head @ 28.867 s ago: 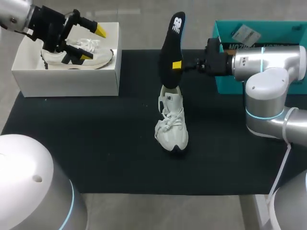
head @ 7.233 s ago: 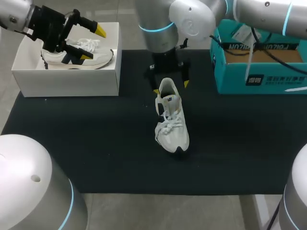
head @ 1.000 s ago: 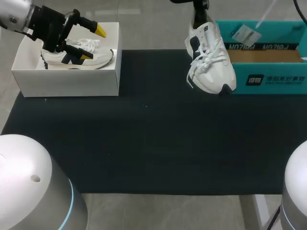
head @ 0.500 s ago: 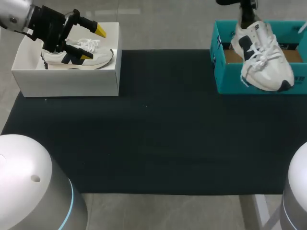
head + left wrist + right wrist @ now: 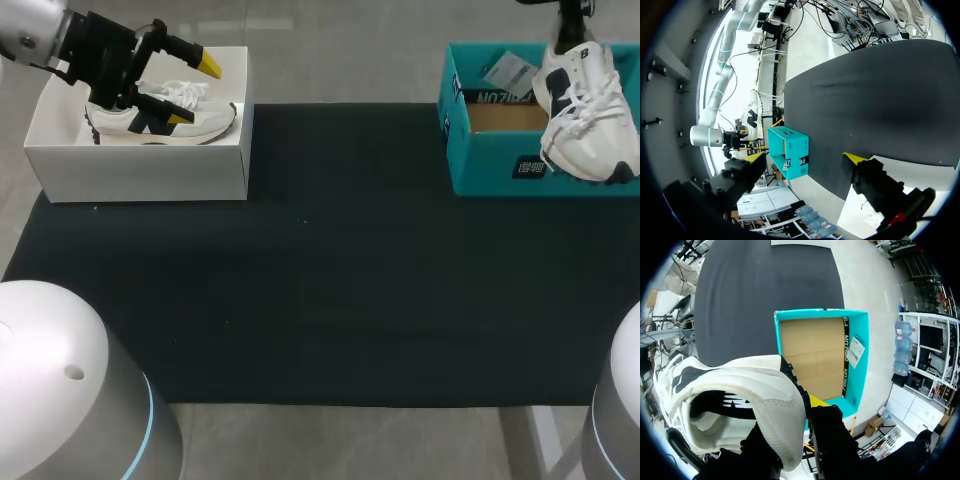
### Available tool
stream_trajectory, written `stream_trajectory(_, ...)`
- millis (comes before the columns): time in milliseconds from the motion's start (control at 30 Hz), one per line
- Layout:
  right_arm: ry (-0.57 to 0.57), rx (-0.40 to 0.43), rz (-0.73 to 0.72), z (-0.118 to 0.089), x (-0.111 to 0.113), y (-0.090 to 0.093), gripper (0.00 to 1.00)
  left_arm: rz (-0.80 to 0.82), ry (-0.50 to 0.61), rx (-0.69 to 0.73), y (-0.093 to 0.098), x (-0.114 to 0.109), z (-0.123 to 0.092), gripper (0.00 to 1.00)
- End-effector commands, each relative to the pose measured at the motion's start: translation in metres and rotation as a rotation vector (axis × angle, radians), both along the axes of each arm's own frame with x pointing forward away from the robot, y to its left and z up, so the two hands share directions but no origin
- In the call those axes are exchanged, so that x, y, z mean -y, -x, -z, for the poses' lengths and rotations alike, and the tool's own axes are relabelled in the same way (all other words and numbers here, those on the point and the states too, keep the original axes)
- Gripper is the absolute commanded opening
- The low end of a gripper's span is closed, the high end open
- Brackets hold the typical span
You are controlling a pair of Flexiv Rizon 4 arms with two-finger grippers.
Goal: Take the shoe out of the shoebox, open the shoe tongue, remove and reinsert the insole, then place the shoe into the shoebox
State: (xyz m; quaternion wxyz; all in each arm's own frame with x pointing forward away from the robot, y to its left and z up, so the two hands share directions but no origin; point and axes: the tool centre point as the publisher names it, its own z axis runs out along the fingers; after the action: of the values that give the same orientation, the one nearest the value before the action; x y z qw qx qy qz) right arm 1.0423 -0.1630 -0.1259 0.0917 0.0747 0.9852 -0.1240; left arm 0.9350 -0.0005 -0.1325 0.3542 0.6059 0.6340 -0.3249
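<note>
One step is left, I judge: setting the shoe (image 5: 585,110) into the teal shoebox (image 5: 480,165) at the table's (image 5: 320,280) 2 o'clock corner. The right gripper (image 5: 805,407) pinches the heel collar from both sides, so the shoe hangs toe-down over the box's 3 o'clock end, above its bare cardboard floor. The next move calls for lowering it, tipping the sole flat and clearing the wall before release. The left gripper (image 5: 190,92), fingers spread, hovers at 10 o'clock over a white box (image 5: 140,165) holding another shoe (image 5: 160,115).
</note>
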Motion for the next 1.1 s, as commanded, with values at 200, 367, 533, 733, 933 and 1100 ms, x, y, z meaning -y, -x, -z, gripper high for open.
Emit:
stream_trajectory(200,-0.001,0.001,-0.001,-0.002,0.001,0.001,0.00,0.000,-0.002,0.000,0.000,0.000,0.000,1.00)
stream_trajectory(367,-0.001,0.001,-0.001,-0.002,0.001,0.001,0.00,0.000,-0.002,0.000,0.000,0.000,0.000,1.00)
stream_trajectory(533,-0.019,-0.003,0.006,0.003,0.010,-0.002,0.00,0.000,-0.002,0.000,0.000,0.000,0.000,1.00)
stream_trajectory(733,-0.025,0.022,0.052,0.016,0.060,-0.019,0.00,0.000,-0.002,0.000,0.000,0.000,0.000,1.00)
stream_trajectory(933,0.043,0.034,0.041,0.024,0.112,-0.036,0.00,0.000,-0.002,0.000,0.000,0.000,0.000,1.00)
stream_trajectory(1100,0.076,-0.003,0.005,0.029,0.146,-0.052,0.00,0.000,-0.002,0.000,0.000,0.000,0.000,1.00)
